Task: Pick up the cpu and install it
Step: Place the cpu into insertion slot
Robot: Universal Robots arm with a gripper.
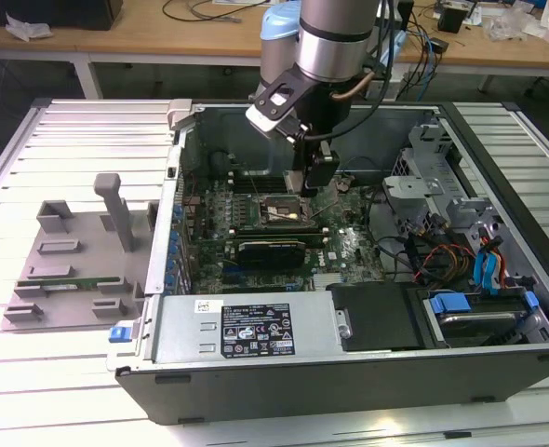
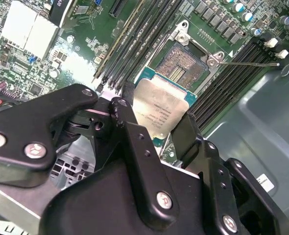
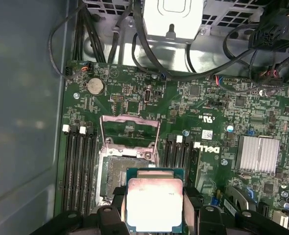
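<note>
The claw (image 2: 155,116) pinches the cpu (image 3: 154,203) by two opposite edges, its silvery lid bearing faint lines of print. It holds the chip partly over the open socket (image 3: 116,172) on the green motherboard (image 3: 134,100), seemingly not yet seated. Beyond the claw the socket's load frame (image 3: 130,132) stands raised; well apart from the claw, a white-and-black label (image 1: 256,328) sits on the computer case's power supply (image 1: 186,340).
</note>
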